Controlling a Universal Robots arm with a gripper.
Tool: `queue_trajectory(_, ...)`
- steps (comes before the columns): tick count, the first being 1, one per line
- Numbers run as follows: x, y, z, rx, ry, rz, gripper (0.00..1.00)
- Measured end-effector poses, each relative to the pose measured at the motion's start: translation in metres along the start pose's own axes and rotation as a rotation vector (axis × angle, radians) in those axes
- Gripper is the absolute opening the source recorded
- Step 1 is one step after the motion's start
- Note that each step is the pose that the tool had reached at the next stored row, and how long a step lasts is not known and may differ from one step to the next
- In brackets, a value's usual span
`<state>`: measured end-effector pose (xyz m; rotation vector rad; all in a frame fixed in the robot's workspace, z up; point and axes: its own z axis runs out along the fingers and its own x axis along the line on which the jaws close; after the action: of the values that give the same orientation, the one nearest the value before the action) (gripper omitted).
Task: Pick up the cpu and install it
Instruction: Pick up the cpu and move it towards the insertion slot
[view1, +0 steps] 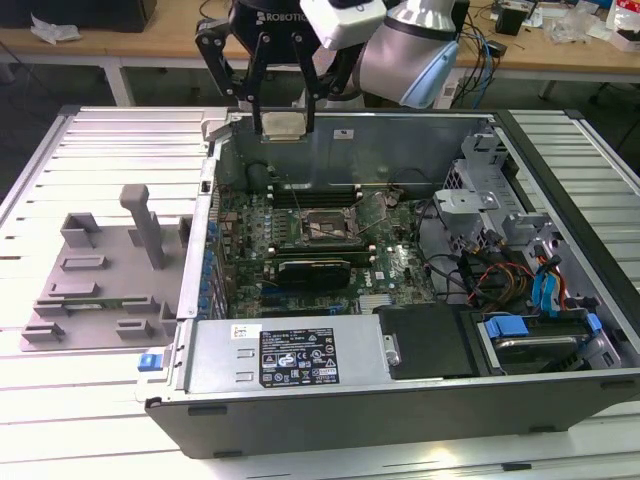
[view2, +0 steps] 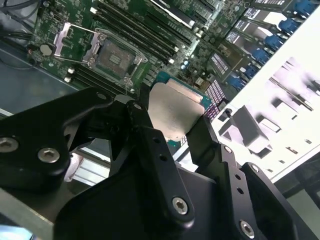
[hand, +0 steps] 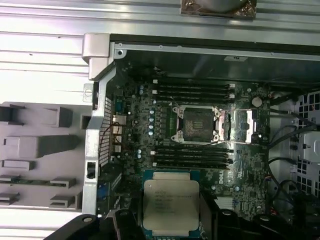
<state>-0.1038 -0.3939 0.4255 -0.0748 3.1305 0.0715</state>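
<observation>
A white slatted table (view1: 110, 140) bears an open computer case (view1: 400, 150). The gripper (view1: 283, 122) grasps the cpu (hand: 171, 205) above it (pickup done); the socket (hand: 197, 122) sits open and empty, so installation is left.

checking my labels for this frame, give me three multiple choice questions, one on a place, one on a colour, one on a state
1. The socket is: A empty; B holding a chip; C under a fan.
2. The tray is: A red; B grey; C yellow.
3. The cpu is: A in the socket; B on the tray; C in the pincer over the case.
Answers: 1 A, its bare contact field shows; 2 B, plain grey plastic; 3 C, the pincer clamps its edges in both wrist views.
</observation>
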Motion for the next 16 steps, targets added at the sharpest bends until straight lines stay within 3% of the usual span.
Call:
queue_trajectory(4,-0.0063,-0.0003,0.0001,0.0000,0.0000,0.000,0.55)
queue_trajectory(7,-0.0182,-0.0009,0.0002,-0.0001,0.0000,0.000,0.55)
queue_trajectory(13,-0.0333,-0.0016,0.0007,-0.0002,-0.0001,0.000,0.55)
queue_trajectory(16,-0.0421,-0.0023,0.0104,-0.0003,0.0021,0.000,0.55)
